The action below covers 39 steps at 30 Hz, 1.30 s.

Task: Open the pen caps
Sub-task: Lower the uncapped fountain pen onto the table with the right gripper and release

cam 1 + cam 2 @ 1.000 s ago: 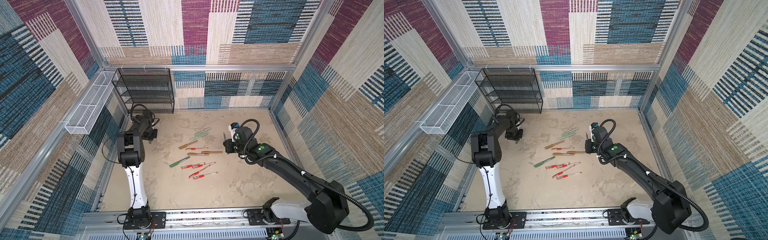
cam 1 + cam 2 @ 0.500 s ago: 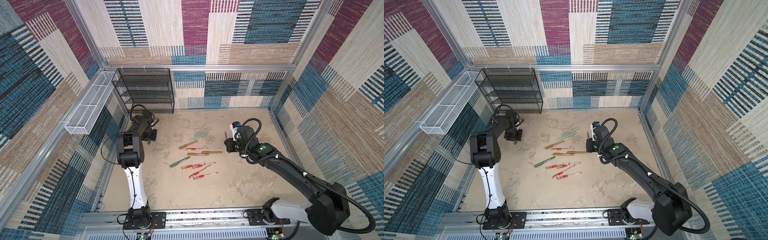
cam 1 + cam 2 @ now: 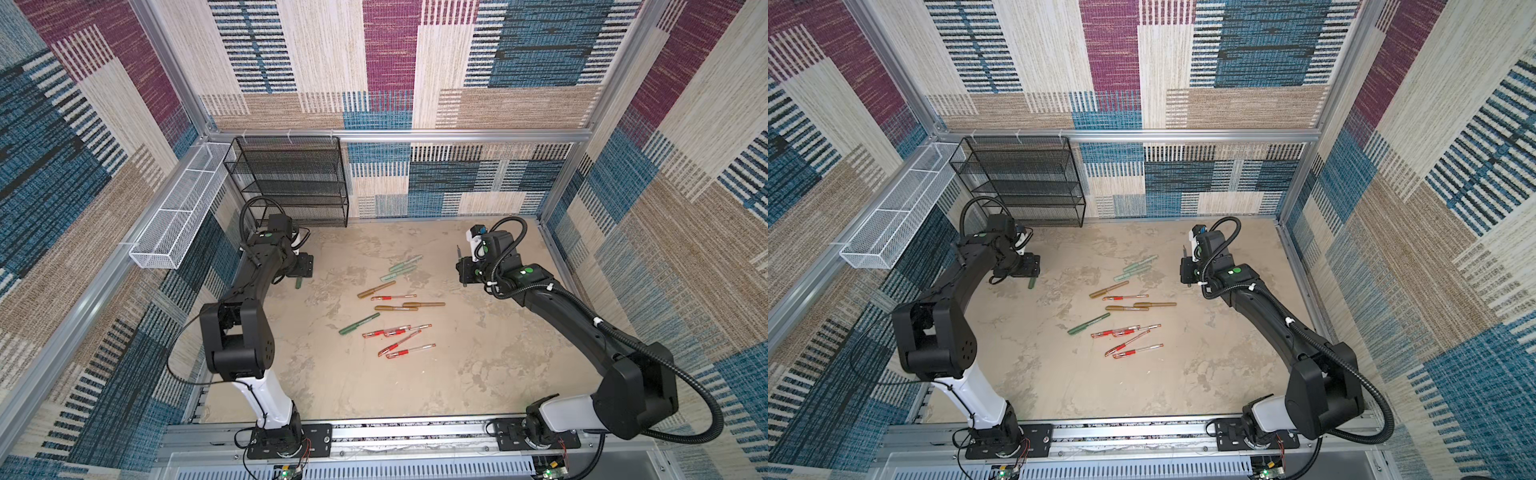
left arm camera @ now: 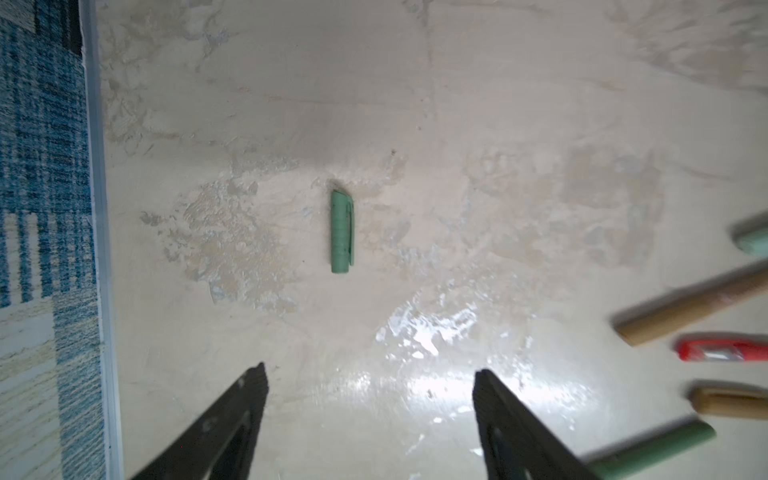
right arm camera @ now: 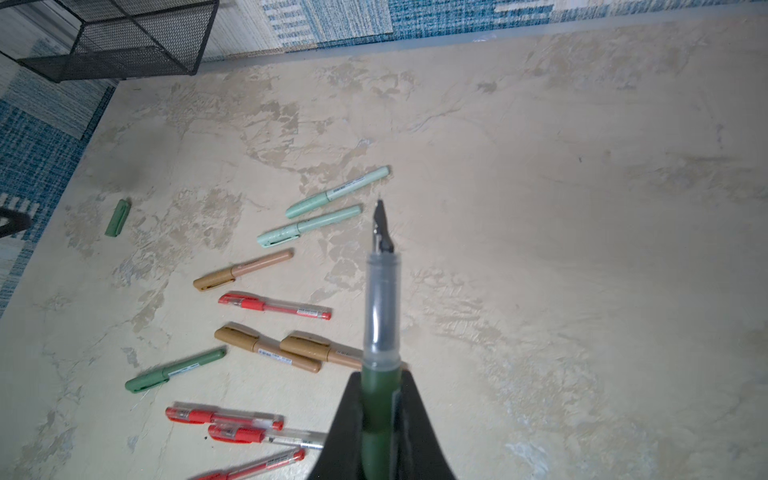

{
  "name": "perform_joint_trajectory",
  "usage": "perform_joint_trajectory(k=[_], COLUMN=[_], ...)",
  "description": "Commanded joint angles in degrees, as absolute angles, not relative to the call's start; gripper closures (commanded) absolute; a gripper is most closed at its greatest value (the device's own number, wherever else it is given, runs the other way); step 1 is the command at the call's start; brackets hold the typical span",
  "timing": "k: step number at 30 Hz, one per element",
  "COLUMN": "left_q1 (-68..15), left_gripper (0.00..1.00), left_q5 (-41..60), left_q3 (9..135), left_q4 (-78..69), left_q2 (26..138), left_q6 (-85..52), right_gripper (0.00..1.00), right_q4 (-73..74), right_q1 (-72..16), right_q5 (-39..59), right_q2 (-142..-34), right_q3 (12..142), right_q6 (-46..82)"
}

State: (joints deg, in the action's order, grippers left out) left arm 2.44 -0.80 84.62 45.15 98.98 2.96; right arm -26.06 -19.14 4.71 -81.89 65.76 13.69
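A short green pen cap [image 4: 342,230] lies alone on the table, off its pen, just ahead of my left gripper [image 4: 370,374]. That gripper is open and empty. In both top views the cap [image 3: 298,283] [image 3: 1031,283] rests beside the left gripper [image 3: 302,266]. My right gripper [image 5: 380,380] is shut on an uncapped dark green pen body [image 5: 381,316] with a clear grip section and a bare black tip, held above the table at the right [image 3: 464,270]. Several capped green, gold and red pens [image 3: 392,309] lie scattered mid-table.
A black mesh shelf [image 3: 291,183] stands at the back left corner. A white wire basket [image 3: 178,216] hangs on the left wall. The wall's metal edge [image 4: 97,208] runs close beside the left gripper.
My left gripper has opened and let go of the green cap, which now lies on the table beside it. The right gripper still holds the pen body, and has moved a little toward the back wall.
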Motion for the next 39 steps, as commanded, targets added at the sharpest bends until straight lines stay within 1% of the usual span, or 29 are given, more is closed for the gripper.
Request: perform_joint_trajectory(k=[1, 7, 11, 13, 17, 22, 25, 33, 39], left_q1=[2.3, 2.3, 2.6, 3.1, 4.5, 4.5, 4.5, 4.5, 4.5], left_gripper=[0.01, 0.01, 0.01, 0.01, 0.01, 0.01, 0.01, 0.0, 0.01], left_q5=[4.9, 9.8, 14.2, 16.0, 16.7, 16.2, 16.9, 16.1, 16.8], left_q3=[79.3, 68.1, 60.4, 58.2, 56.7, 58.2, 58.7, 59.0, 59.6], left_q4=[39.4, 32.7, 27.2, 26.4, 25.5, 25.6, 25.9, 26.3, 26.9], left_q2=[92.3, 79.1, 68.7, 65.8, 64.9, 65.4, 65.5, 65.3, 65.5], left_q6=[3.0, 3.6, 3.6, 3.7, 3.1, 1.9, 1.5, 1.7, 1.7], right_gripper=[1.0, 0.99, 0.99, 0.98, 0.98, 0.98, 0.97, 0.96, 0.93], right_q4=[-26.0, -26.2, -26.7, -27.0, -27.4, -26.5, -25.8, -25.4, -25.1], right_q1=[-17.1, -12.6, -11.0, -10.5, -9.8, -9.7, -9.6, -9.6, -9.7], right_q5=[6.9, 9.8, 9.9, 9.6, 8.1, 7.0, 4.5, 4.0, 3.6], right_q2=[-84.9, -93.9, -100.0, -102.8, -108.6, -114.4, -116.8, -121.5, -124.0], right_q3=[67.8, 72.4, 76.3, 78.2, 81.4, 84.1, 84.8, 87.6, 88.0], right_q6=[10.4, 7.7, 6.8, 6.8, 7.4, 9.0, 9.6, 9.9, 9.6])
